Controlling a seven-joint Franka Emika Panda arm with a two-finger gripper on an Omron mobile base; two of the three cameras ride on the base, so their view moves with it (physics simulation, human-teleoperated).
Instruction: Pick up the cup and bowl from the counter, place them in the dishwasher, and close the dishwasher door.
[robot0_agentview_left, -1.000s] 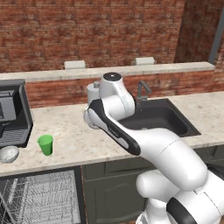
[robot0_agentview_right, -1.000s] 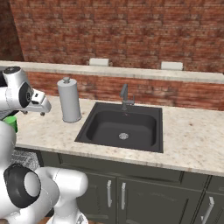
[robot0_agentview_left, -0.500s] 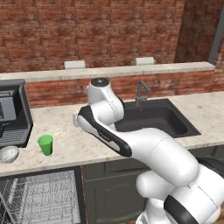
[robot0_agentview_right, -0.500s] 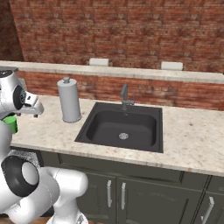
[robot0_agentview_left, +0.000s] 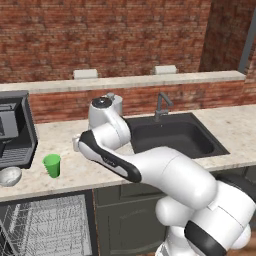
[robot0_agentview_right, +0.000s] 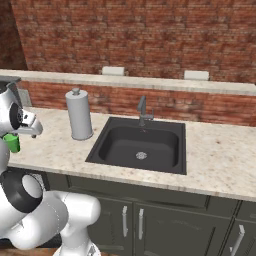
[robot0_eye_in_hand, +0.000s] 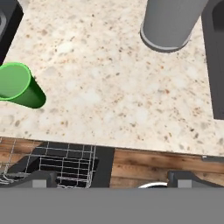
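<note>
On counter: cup (robot0_agentview_left: 51, 165), bowl (robot0_agentview_left: 9, 176) in left view | pincer (robot0_eye_in_hand: 111, 178) wide open, empty

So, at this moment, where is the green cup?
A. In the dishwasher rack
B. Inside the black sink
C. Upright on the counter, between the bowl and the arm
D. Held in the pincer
C: the cup stands upright on the counter, right of the bowl and apart from it, with nothing gripping it.

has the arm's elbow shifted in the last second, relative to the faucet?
Yes. In the left base view the elbow has swung left, away from the faucet, toward the cup.
</note>
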